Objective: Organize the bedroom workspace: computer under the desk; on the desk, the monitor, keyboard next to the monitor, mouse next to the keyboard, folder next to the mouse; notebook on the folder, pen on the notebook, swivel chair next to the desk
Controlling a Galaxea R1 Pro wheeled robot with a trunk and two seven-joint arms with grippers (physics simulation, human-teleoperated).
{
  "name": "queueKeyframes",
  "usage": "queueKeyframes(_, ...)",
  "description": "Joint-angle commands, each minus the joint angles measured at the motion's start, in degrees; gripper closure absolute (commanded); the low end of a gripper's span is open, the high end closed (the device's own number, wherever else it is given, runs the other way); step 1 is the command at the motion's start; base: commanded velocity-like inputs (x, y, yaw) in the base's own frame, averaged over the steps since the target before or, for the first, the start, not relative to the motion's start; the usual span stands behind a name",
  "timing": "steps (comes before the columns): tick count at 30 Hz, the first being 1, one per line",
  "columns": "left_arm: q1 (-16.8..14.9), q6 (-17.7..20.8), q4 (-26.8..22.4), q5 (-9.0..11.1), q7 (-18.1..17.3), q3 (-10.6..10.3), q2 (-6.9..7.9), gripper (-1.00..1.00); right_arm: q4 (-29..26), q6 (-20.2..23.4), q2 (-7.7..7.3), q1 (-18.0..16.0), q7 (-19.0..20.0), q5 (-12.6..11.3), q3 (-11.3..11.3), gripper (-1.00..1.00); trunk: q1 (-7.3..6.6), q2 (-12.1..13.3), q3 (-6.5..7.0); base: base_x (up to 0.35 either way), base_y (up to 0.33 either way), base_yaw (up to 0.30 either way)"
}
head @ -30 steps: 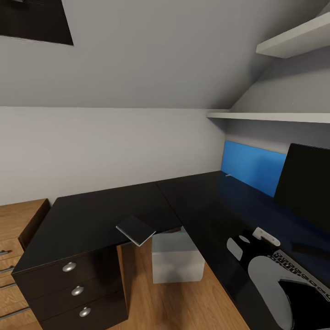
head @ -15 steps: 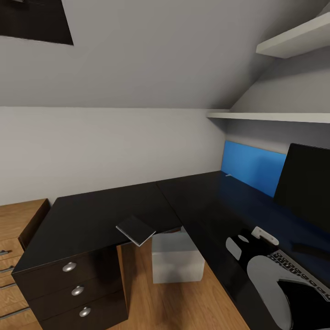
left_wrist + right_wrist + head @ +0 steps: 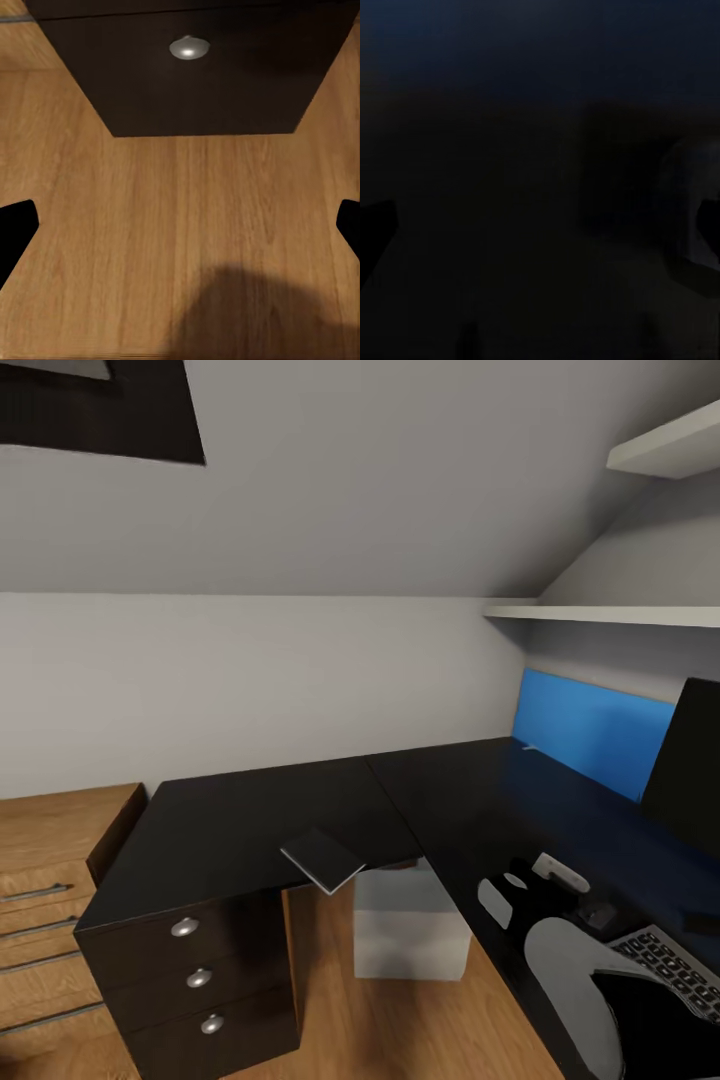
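The notebook (image 3: 324, 859) lay overhanging the black desk (image 3: 250, 825) edge, the computer (image 3: 410, 925) beneath. Both grippers hung spread and empty. Seemingly approaching; next, one must reach the notebook.

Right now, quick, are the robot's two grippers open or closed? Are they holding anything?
Left gripper: open, holding nothing, above the wood floor.
Right gripper: open, nothing seen between its fingertips; the picture is very dark.
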Motion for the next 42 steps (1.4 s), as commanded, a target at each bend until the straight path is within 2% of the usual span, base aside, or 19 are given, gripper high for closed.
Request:
queueKeyframes(1, -0.04, -0.33, -0.03, 0.60, 0.33, -0.28, 0.07, -1.00, 0.00, -0.31, 0.26, -0.03, 0.05, -0.02, -0.26, -1.00, 0.00, -0.03, -0.05, 0.000, 0.000, 0.273)
queueKeyframes(4, -0.04, -0.33, 0.01, 0.60, 0.34, -0.28, 0.04, -1.00, 0.05, -0.34, 0.89, -0.03, 0.07, 0.45, -0.26, -1.00, 0.00, -0.03, -0.05, 0.000, 0.000, 0.274)
queueKeyframes(9, -0.04, -0.32, 0.03, 0.61, 0.34, -0.28, 0.04, -1.00, 0.20, -0.36, 2.73, 0.04, 0.14, 4.22, -0.25, -1.00, 0.00, -0.03, -0.05, 0.000, 0.000, 0.277)
queueKeyframes(11, -0.04, -0.28, 0.09, 0.61, 0.32, -0.28, 0.02, -1.00, 0.25, -0.36, 3.37, 0.09, 0.25, 5.00, -0.25, -1.00, 0.00, -0.03, -0.05, 0.000, 0.000, 0.279)
queueKeyframes(15, -0.04, -0.24, 0.32, 0.61, 0.30, -0.28, -0.01, -1.00, 0.79, -0.34, 4.06, 0.11, 0.67, 5.40, -0.07, -1.00, 0.00, -0.03, -0.05, 0.000, 0.000, 0.280)
queueKeyframes(21, -0.04, -0.30, 1.65, 0.64, 0.26, -0.21, -1.14, -1.00, 3.70, -0.30, 8.37, 0.19, 3.85, 6.46, 0.88, -1.00, 0.00, -0.03, -0.05, 0.000, 0.000, 0.280)
queueKeyframes(24, -0.04, -0.45, 2.16, 0.55, 0.26, -0.20, -1.31, -1.00, 6.16, -0.31, 9.65, 0.25, 5.10, 6.65, 1.03, -1.00, 0.00, -0.03, -0.05, 0.000, 0.000, 0.280)
queueKeyframes(27, -0.04, -0.53, 2.45, 0.43, 0.25, -0.21, -1.43, -1.00, 8.80, -0.46, 9.79, 0.38, 8.05, 6.68, 1.02, -1.00, 0.00, -0.03, -0.05, 0.000, 0.000, 0.280)
queueKeyframes(29, -0.04, -0.57, 2.86, 0.41, 0.25, -0.24, -1.49, -1.00, 11.48, -2.69, 9.79, 1.32, 11.06, 6.69, 1.06, -1.00, 0.00, -0.03, -0.05, 0.000, 0.000, 0.280)
queueKeyframes(32, -0.04, -0.58, 3.30, 0.34, 0.20, -0.27, -1.55, -1.00, 12.39, -5.41, 9.79, 3.64, 12.20, 6.71, 1.06, -1.00, 0.00, -0.03, -0.05, 0.000, 0.000, 0.281)
queueKeyframes(35, -0.04, -0.58, 3.40, 0.31, 0.18, -0.28, -1.58, -1.00, 12.59, -6.23, 9.79, 5.95, 12.77, 6.75, 1.07, -1.00, 0.00, -0.03, -0.05, 0.000, 0.000, 0.281)
queueKeyframes(38, -0.04, -0.58, 3.53, 0.33, 0.17, -0.28, -1.90, -1.00, 12.67, -10.20, 9.79, 12.34, 16.94, 7.38, 1.02, -1.00, 0.00, -0.03, -0.05, 0.000, 0.000, 0.283)
queueKeyframes(42, -0.04, -0.58, 3.91, 0.34, 0.17, -0.28, -2.11, -1.00, 12.64, -11.91, 9.79, 16.99, 18.80, 9.28, 0.96, -1.00, 0.00, -0.03, -0.05, 0.000, 0.000, 0.270)
